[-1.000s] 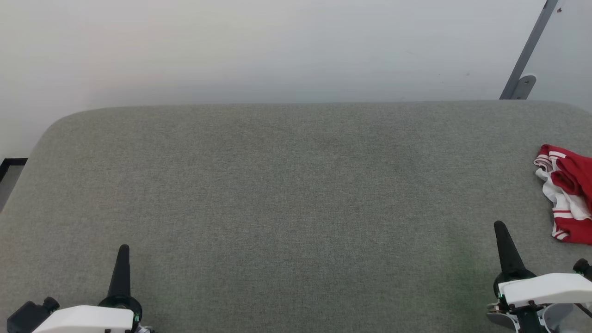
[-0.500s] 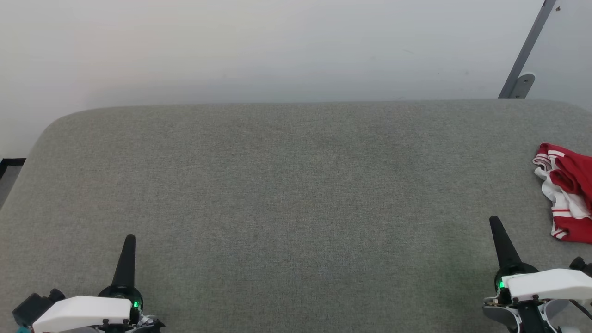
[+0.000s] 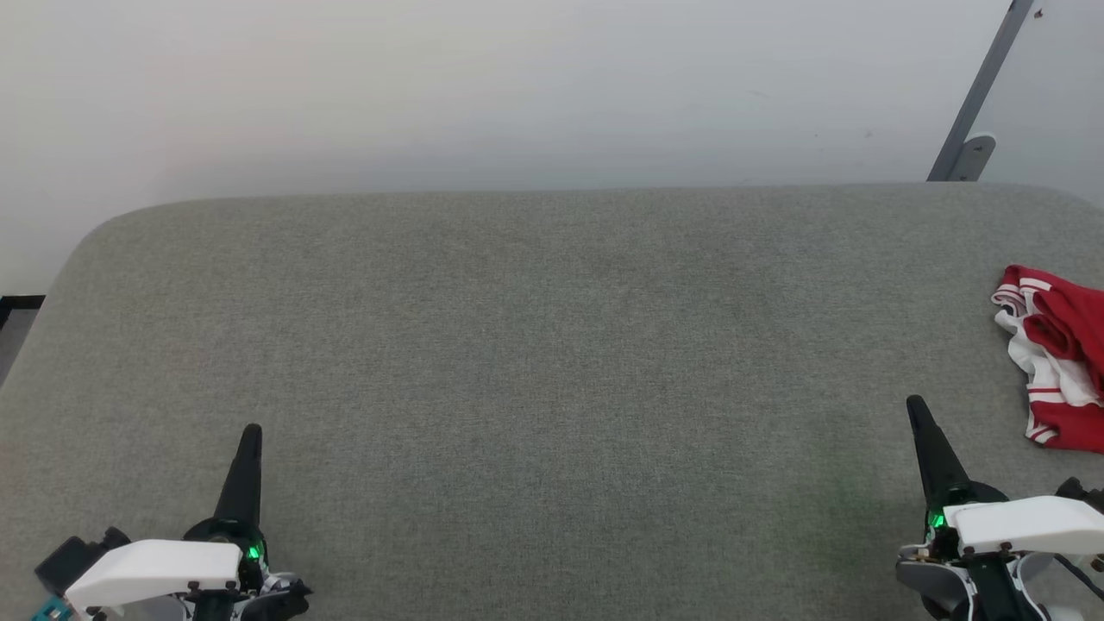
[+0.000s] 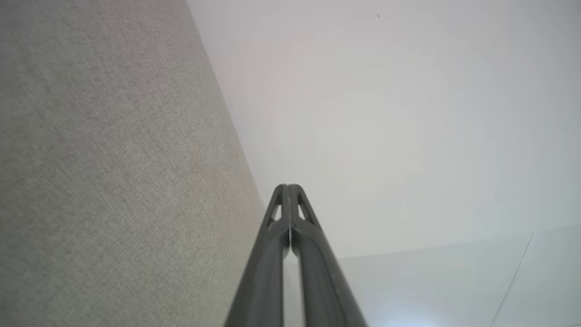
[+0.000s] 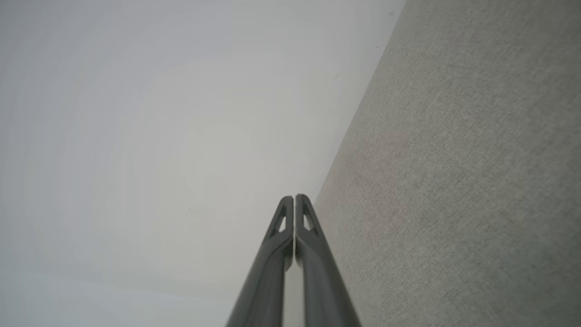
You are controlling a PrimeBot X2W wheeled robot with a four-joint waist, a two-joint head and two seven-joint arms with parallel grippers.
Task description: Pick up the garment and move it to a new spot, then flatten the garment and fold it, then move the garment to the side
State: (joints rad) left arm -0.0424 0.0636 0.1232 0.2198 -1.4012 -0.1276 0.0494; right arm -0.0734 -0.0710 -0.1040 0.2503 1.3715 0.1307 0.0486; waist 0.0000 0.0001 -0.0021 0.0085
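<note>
The garment (image 3: 1059,354), bright red with white parts and striped trim, lies crumpled at the far right edge of the grey padded surface (image 3: 552,345), partly cut off by the head view's border. My right gripper (image 3: 912,405) stands shut at the lower right, a short way left of and nearer than the garment, apart from it. At the lower left my left gripper (image 3: 252,429) is shut too, far from the garment. In the wrist views both pairs of fingers are pressed together with nothing between them: left gripper (image 4: 288,187), right gripper (image 5: 294,198).
A pale wall (image 3: 517,86) rises right behind the padded surface. A grey metal bar with a bracket (image 3: 973,147) leans at the back right. A dark strip of floor edge (image 3: 17,304) shows past the surface's left side.
Both grippers have risen a little in the head view, fingers reaching further over the surface. The whole picture has shifted slightly, so the camera moved. The garment lies as before.
</note>
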